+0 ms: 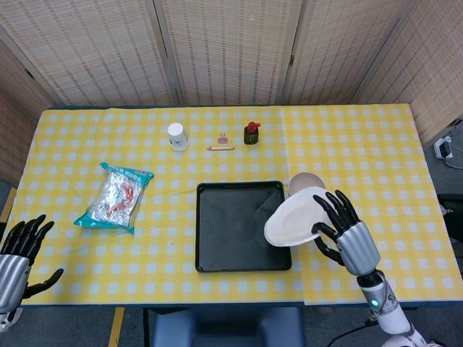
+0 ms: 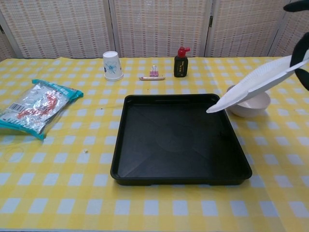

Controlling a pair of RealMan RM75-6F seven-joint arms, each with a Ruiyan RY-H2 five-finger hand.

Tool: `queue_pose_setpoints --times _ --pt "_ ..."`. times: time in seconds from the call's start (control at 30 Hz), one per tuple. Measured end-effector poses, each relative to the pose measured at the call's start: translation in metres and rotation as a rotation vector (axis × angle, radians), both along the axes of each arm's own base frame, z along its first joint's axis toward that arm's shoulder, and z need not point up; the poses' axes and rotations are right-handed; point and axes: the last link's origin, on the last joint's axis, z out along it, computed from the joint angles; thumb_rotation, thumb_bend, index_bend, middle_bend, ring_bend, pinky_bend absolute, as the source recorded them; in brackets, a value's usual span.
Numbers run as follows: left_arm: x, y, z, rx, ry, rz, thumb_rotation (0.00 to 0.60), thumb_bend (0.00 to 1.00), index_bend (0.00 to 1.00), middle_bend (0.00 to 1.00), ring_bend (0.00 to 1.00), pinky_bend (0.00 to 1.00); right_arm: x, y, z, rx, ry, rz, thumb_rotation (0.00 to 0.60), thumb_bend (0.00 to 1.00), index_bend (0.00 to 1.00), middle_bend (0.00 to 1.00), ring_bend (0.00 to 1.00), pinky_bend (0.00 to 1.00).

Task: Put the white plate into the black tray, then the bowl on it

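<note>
We read the right hand (image 1: 346,233) as gripping the white plate (image 1: 294,217) by its right edge, fingers over the rim, plate in the air and tilted with its left side dipping toward the black tray (image 1: 241,226). In the chest view the low edge hangs above the tray's right wall near the far corner, not touching it. Main risk, as we judge it: the hold is on one edge only, so the plate could slip or swing out of the fingers and drop short, landing half on the tray wall. Second risk: the bowl (image 2: 252,105) sits just beside the tray's far right corner, partly hidden under the plate, and a low sweep could knock it. Third: set down this tilted, the plate may catch the rim and prop up instead of lying flat, leaving a poor seat for the bowl. The left hand (image 1: 19,253) is at the near left table edge, fingers spread, holding nothing. Surface is a table with a yellow and white checked cloth (image 1: 376,144); also on it a snack packet (image 1: 116,196), a paper cup (image 1: 176,135), a binder clip (image 1: 223,137) with a thin stick-like item, and a small dark bottle (image 1: 251,133) with a red cap. Woven folding screens (image 1: 231,50) stand behind.
</note>
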Motion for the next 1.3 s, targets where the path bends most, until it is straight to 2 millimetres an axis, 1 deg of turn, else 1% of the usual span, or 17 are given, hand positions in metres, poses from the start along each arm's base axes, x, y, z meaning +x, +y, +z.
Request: queue_pose_setpoints --times 0.07,0.3,0.5,0.6,0.7,0.9,1.0,1.07,1.1,1.13,1.17,1.23,1.3 --pt "-0.001 0.001 0.0 0.001 -0.001 0.006 0.6 0.25 0.0 0.05 0.02 0.0 0.008 -0.008 -0.01 0.029 -0.001 0.01 0.6 0.54 0.7 0.13 0.04 0.0" --pt "-0.005 0.004 0.004 0.014 -0.012 0.023 0.6 0.25 0.0 0.05 0.02 0.0 0.034 -0.037 -0.061 0.147 -0.007 0.045 0.6 0.54 0.7 0.13 0.04 0.0" --pt "-0.009 0.006 0.008 0.019 -0.023 0.033 0.6 0.25 0.0 0.05 0.02 0.0 0.049 -0.06 -0.093 0.185 0.0 0.065 0.6 0.54 0.7 0.13 0.04 0.0" --pt "-0.01 0.007 0.009 0.019 -0.026 0.039 0.6 0.25 0.0 0.05 0.02 0.0 0.053 -0.068 -0.107 0.205 0.014 0.068 0.6 0.54 0.7 0.13 0.04 0.0" --pt "-0.012 0.008 0.011 0.021 -0.03 0.044 0.6 0.25 0.0 0.05 0.02 0.0 0.053 -0.07 -0.118 0.222 0.036 0.074 0.6 0.54 0.7 0.12 0.05 0.0" --pt "-0.012 0.008 0.009 0.012 -0.027 0.045 0.6 0.25 0.0 0.05 0.02 0.0 0.042 -0.062 -0.134 0.267 0.096 0.07 0.6 0.54 0.7 0.11 0.04 0.0" --pt "-0.012 0.009 0.008 0.009 -0.026 0.043 0.6 0.25 0.0 0.05 0.02 0.0 0.037 -0.061 -0.139 0.295 0.118 0.051 0.6 0.54 0.62 0.08 0.02 0.0" --pt "-0.012 0.008 0.007 0.01 -0.026 0.041 0.6 0.25 0.0 0.05 0.02 0.0 0.035 -0.061 -0.139 0.303 0.127 0.044 0.6 0.54 0.5 0.03 0.0 0.0" --pt "-0.012 0.008 0.007 0.01 -0.026 0.041 0.6 0.25 0.0 0.05 0.02 0.0 0.034 -0.06 -0.139 0.302 0.132 0.041 0.6 0.54 0.45 0.02 0.0 0.0" --pt "-0.012 0.009 0.007 0.011 -0.026 0.042 0.6 0.25 0.0 0.05 0.02 0.0 0.034 -0.06 -0.138 0.3 0.138 0.035 0.6 0.54 0.37 0.0 0.0 0.0" --pt "-0.012 0.009 0.007 0.011 -0.026 0.043 0.6 0.25 0.0 0.05 0.02 0.0 0.033 -0.059 -0.137 0.3 0.141 0.032 0.6 0.54 0.32 0.0 0.0 0.0" --pt "-0.013 0.009 0.007 0.009 -0.027 0.044 0.6 0.25 0.0 0.05 0.02 0.0 0.033 -0.058 -0.135 0.305 0.15 0.02 0.6 0.54 0.23 0.0 0.0 0.0" --pt "-0.013 0.009 0.007 0.005 -0.029 0.044 0.6 0.25 0.0 0.05 0.02 0.0 0.032 -0.057 -0.134 0.317 0.169 0.002 0.6 0.52 0.16 0.0 0.0 0.0"
